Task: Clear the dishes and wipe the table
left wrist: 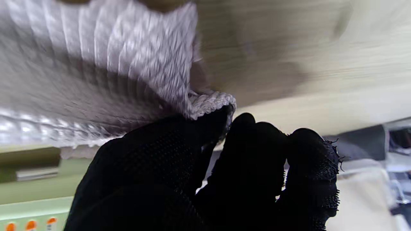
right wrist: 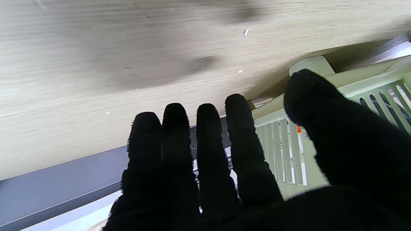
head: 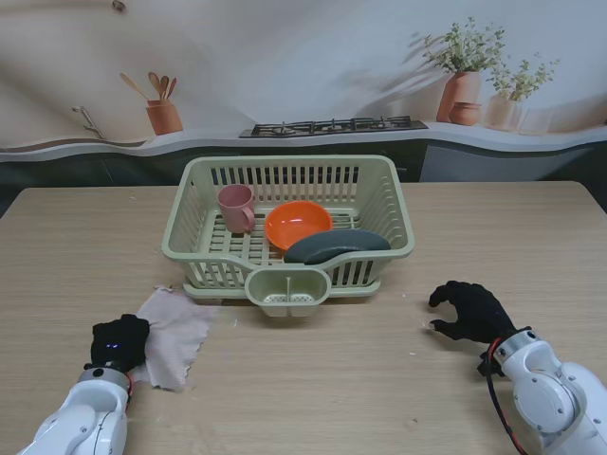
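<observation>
A pale green dish rack (head: 199, 248) sits at the middle of the wooden table (head: 531, 237). Inside it, a pink cup (head: 235, 207) stands on the left, an orange bowl (head: 298, 224) lies at the centre, and a dark grey plate (head: 336, 245) leans just near of the bowl. On the near left, the left hand (head: 119, 342) pinches the left edge of a pinkish cloth (head: 176, 332), lifting it slightly. On the near right, the right hand (head: 469, 311) is over bare wood, fingers curled and spread, holding nothing.

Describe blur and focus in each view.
Stand view: sharp, evenly lit, soft shadow under the basket. Left wrist view: cloth and table streaked by blur, left hand dark. Right wrist view: right hand a black silhouette, tabletop slightly smeared.
</observation>
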`<control>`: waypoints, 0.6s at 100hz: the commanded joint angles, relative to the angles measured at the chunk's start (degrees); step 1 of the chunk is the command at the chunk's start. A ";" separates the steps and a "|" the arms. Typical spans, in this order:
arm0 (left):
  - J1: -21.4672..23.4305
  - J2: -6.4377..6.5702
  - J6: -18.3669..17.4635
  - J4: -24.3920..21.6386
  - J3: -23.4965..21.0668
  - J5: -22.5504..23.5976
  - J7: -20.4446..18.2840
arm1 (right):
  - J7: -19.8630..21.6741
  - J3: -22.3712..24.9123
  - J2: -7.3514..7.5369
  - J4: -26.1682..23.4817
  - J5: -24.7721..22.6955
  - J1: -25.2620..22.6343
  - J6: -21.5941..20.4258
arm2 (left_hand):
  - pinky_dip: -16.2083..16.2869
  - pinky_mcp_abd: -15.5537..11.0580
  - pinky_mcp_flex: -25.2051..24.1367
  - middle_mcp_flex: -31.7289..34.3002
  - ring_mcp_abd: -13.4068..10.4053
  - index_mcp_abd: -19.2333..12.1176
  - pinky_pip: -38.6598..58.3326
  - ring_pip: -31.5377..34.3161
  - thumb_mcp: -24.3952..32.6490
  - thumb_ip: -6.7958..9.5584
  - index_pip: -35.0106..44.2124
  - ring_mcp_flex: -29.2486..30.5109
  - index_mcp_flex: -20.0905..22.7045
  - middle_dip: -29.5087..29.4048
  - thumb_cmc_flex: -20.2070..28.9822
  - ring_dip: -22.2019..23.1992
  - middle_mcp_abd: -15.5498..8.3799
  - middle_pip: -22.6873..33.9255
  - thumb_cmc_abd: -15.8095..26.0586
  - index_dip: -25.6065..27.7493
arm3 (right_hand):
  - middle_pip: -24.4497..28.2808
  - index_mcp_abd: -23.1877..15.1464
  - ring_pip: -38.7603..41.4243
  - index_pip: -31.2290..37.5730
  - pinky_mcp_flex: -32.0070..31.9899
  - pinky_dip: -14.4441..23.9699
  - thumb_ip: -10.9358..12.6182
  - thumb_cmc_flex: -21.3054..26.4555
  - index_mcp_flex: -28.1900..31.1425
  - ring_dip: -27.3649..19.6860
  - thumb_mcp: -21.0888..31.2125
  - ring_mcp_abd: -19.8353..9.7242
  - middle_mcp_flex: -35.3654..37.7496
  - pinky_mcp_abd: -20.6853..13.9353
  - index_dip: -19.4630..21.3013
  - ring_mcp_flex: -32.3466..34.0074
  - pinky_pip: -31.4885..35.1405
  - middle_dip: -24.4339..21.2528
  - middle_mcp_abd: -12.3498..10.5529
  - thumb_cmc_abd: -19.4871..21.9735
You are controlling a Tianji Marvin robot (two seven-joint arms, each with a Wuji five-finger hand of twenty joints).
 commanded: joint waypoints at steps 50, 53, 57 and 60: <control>3.02 0.02 -3.35 2.25 -4.81 0.89 4.13 | 0.88 -0.37 -0.09 -0.23 -0.26 -0.25 0.25 | 1.23 4.06 0.57 0.67 0.22 -6.09 0.29 1.36 2.36 -0.30 1.27 0.07 1.64 0.11 2.93 -0.16 1.47 1.21 1.80 0.12 | -0.47 0.32 -0.47 0.08 -0.55 -0.39 1.26 1.39 -0.03 -0.26 1.28 0.80 0.49 0.31 0.15 0.23 0.28 -0.06 0.53 -1.61; 2.76 0.07 -3.35 1.85 -4.35 0.72 3.02 | 0.88 -0.36 -0.09 -0.23 -0.27 -0.25 0.22 | 1.24 4.06 0.57 0.72 0.22 -6.11 0.28 1.36 2.35 -0.30 1.29 0.07 1.67 0.11 2.91 -0.16 1.51 1.22 1.78 0.13 | -0.45 0.32 -0.46 0.07 -0.54 -0.39 1.26 1.38 -0.08 -0.26 1.28 0.74 0.54 0.31 0.14 0.25 0.28 -0.05 0.48 -1.61; 2.31 0.16 -3.30 1.20 -3.58 0.47 1.09 | 0.86 -0.34 -0.09 -0.20 -0.30 -0.23 0.16 | 1.25 4.06 0.57 0.69 0.22 -6.06 0.28 1.37 2.36 -0.29 1.25 0.07 1.63 0.08 2.92 -0.16 1.57 1.17 1.80 0.11 | -0.45 0.27 -0.49 0.08 -0.52 -0.39 1.25 1.33 -0.08 -0.27 1.26 0.80 0.54 0.31 0.15 0.20 0.28 -0.05 0.54 -1.59; 1.95 0.26 -3.20 0.63 -2.92 0.34 -0.77 | 0.83 -0.32 -0.09 -0.19 -0.32 -0.22 0.13 | 1.26 4.06 0.57 0.71 0.22 -6.06 0.28 1.37 2.35 -0.30 1.22 0.07 1.61 0.08 2.90 -0.16 1.58 1.18 1.81 0.10 | -0.45 0.35 -0.51 0.08 -0.51 -0.39 1.25 1.32 -0.08 -0.28 1.26 0.78 0.53 0.30 0.15 0.15 0.27 -0.05 0.47 -1.57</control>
